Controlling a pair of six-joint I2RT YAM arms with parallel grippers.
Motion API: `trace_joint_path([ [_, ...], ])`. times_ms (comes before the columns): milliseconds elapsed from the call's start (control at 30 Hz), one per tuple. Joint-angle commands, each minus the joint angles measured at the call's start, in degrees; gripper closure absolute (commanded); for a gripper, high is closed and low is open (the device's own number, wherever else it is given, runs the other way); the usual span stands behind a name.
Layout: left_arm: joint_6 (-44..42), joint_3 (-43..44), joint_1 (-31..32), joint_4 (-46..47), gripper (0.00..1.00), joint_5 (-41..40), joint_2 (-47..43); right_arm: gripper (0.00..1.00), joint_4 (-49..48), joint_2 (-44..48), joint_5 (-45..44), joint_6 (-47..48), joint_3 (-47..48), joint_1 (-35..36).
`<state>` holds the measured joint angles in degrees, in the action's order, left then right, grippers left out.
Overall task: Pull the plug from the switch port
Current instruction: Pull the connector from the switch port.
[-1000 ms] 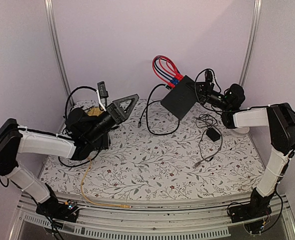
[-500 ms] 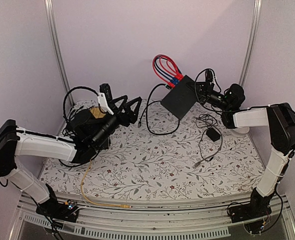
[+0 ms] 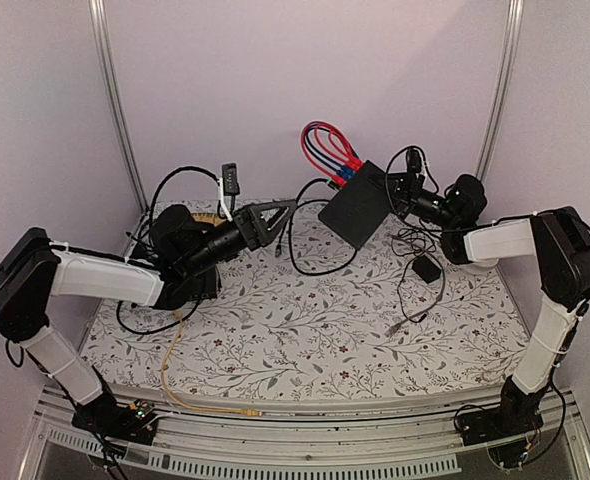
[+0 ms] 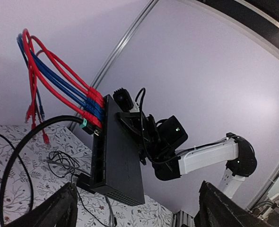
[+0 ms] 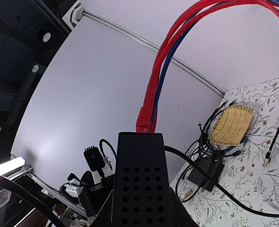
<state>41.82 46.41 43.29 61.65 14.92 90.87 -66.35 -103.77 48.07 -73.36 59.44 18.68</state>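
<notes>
Black switch [image 3: 355, 208] in R gripper [image 3: 393, 188], ports [image 4: 99, 151] facing L gripper [image 3: 280, 222].

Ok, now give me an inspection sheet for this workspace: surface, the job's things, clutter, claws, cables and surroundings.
Surface: table covered by a floral cloth.
Job's things: black switch held tilted; red and blue plugs seated in its ports.
Clutter: woven basket at the far left; small black adapter on the cloth.
Claws: left claw open, aimed at the switch and apart from it; right claw shut on the switch's right edge.
Cables: red and blue loops arching above the switch; black cable looped on the cloth; yellow cable running to the near edge.
Surroundings: pale walls with metal rails.
</notes>
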Motion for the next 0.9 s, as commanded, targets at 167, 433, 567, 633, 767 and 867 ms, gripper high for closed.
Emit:
trace_joint_path([
  [167, 18.86, 5.72, -2.60, 7.69, 0.20, 15.52, 8.64, 0.99, -9.30, 5.69, -1.67, -0.64, -0.41, 1.38],
  [433, 24.78, 8.63, -3.12, 11.72, 0.16, 18.12, 14.08, 0.99, -10.86, 5.90, -1.49, -1.48, -1.77, 2.13],
  [567, 23.97, 9.42, -3.36, 10.93, 0.18, 16.91, 14.89, 0.99, -11.30, 5.88, -1.49, -1.90, -2.04, 2.61],
  [633, 23.50, 9.71, -3.51, 10.52, 0.21, 15.86, 15.20, 0.99, -11.34, 5.78, -1.42, -1.94, -2.02, 2.96],
  [767, 23.19, 11.25, -3.56, 10.51, 0.30, 15.11, 16.69, 0.99, -11.35, 5.28, -1.32, -1.87, -1.81, 3.58],
  [867, 22.67, 12.63, -3.64, 10.36, 0.33, 14.93, 18.17, 0.99, -11.61, 4.76, -1.32, -2.04, -1.72, 4.03],
])
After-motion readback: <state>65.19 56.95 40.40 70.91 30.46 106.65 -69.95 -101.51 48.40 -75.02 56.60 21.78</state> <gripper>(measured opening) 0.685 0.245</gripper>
